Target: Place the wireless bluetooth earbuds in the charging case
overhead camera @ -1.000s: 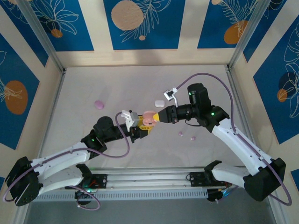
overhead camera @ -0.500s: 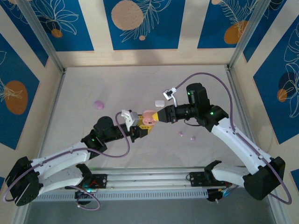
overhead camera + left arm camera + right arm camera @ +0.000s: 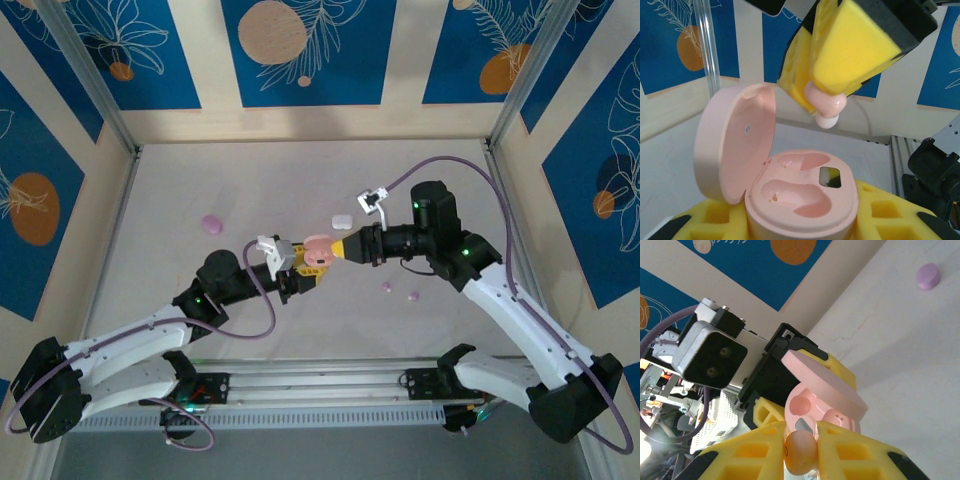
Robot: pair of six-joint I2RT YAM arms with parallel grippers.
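Observation:
The pink charging case (image 3: pixel 805 200) is held lid-open in my left gripper (image 3: pixel 802 222), whose yellow foam fingers (image 3: pixel 890 215) are shut on its base. Both wells look empty, and the lid (image 3: pixel 735 140) stands up on the left. Just above the case, my right gripper (image 3: pixel 832 97) is shut on one pink earbud (image 3: pixel 826 106), white tip pointing down. In the right wrist view that earbud (image 3: pixel 801 452) sits between the yellow fingers, right in front of the open case (image 3: pixel 815 407). From above, my left gripper (image 3: pixel 312 268) and my right gripper (image 3: pixel 338 248) meet at the case (image 3: pixel 317 250) mid-table.
A white case (image 3: pixel 341 220) lies just behind the grippers and a lilac case (image 3: pixel 211 223) to the far left. Two small buds (image 3: pixel 387 286) (image 3: pixel 414 296) lie on the table under the right arm. Walls ring the table.
The right arm's wrist and forearm have shifted slightly to the right, with the fingertips staying at the case. The left arm has barely moved.

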